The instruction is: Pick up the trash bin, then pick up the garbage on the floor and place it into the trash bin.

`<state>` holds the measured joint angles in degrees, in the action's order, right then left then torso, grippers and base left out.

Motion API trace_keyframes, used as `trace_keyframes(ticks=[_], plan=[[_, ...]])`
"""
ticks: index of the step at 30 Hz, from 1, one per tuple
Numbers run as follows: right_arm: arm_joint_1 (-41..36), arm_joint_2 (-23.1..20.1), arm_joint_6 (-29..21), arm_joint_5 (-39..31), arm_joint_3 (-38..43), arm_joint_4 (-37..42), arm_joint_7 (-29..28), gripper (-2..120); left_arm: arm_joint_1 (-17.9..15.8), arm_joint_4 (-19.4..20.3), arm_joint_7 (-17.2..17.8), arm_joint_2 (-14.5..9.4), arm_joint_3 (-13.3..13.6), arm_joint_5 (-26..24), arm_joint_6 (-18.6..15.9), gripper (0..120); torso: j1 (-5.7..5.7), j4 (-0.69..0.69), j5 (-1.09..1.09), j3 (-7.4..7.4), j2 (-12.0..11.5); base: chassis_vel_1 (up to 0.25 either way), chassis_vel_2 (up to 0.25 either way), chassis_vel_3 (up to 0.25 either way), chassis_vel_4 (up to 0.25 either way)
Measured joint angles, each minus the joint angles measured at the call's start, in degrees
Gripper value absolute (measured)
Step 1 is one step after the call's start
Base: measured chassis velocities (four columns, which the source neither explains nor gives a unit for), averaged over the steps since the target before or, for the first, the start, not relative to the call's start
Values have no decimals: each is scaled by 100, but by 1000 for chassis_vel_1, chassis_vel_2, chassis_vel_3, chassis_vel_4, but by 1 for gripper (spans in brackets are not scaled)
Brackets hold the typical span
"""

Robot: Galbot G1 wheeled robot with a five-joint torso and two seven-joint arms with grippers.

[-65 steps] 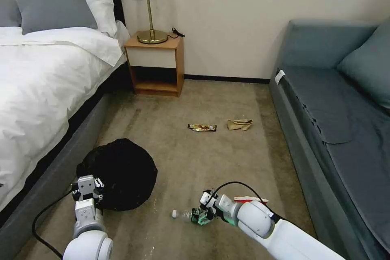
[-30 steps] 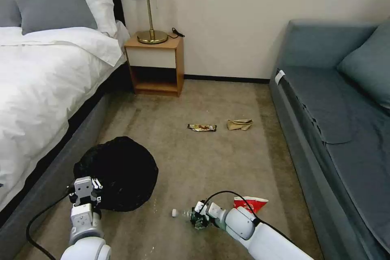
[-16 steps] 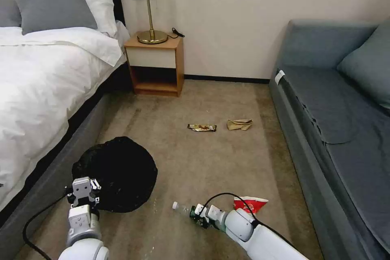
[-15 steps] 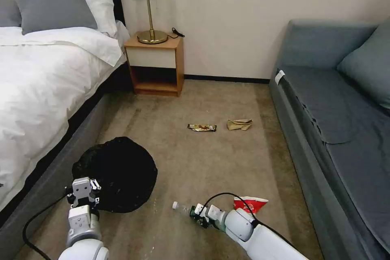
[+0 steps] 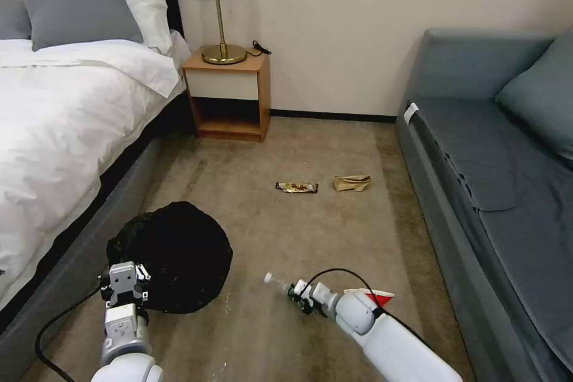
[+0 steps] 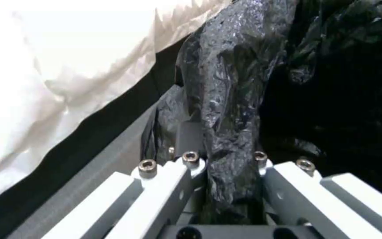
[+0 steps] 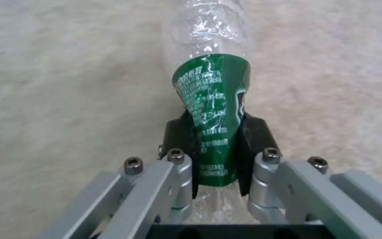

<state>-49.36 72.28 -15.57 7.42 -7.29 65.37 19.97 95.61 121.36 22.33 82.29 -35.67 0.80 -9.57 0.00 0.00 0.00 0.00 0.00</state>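
Observation:
The trash bin (image 5: pixel 173 256), draped in its black bag liner (image 6: pixel 230 99), hangs beside the bed with my left gripper (image 5: pixel 125 286) shut on the liner's rim. My right gripper (image 5: pixel 301 299) is shut on the clear bottle with the green label (image 7: pixel 213 109), whose white cap (image 5: pixel 269 278) points toward the bin, lifted off the carpet. A red-white snack bag (image 5: pixel 371 296) lies just behind my right forearm. Farther off on the carpet lie a gold-brown candy wrapper (image 5: pixel 296 187) and a tan paper wad (image 5: pixel 353 182).
A white-sheeted bed (image 5: pixel 59 131) runs along the left and a grey-blue sofa (image 5: pixel 495 191) along the right. A wooden nightstand (image 5: pixel 227 98) with a lamp stands at the far wall. Open carpet (image 5: pixel 298 239) lies between them.
My right gripper has closed on the bottle and raised it, swinging its cap end up and toward the bin. The left arm and bin shifted only slightly.

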Motion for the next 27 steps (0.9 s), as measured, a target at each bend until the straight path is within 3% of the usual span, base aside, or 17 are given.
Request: trace_keyframes(ticks=[11,27], plan=[[602,142,112,-680,395,-420,-312,14,-39,-85,1,111,38,94,41,3,0,0,0,0,0,0,0,0,0],[340,-207,25,-1655,262,1725,-588,14,-211,-279,3,240,135,174,35,3,0,0,0,0,0,0,0,0,0]])
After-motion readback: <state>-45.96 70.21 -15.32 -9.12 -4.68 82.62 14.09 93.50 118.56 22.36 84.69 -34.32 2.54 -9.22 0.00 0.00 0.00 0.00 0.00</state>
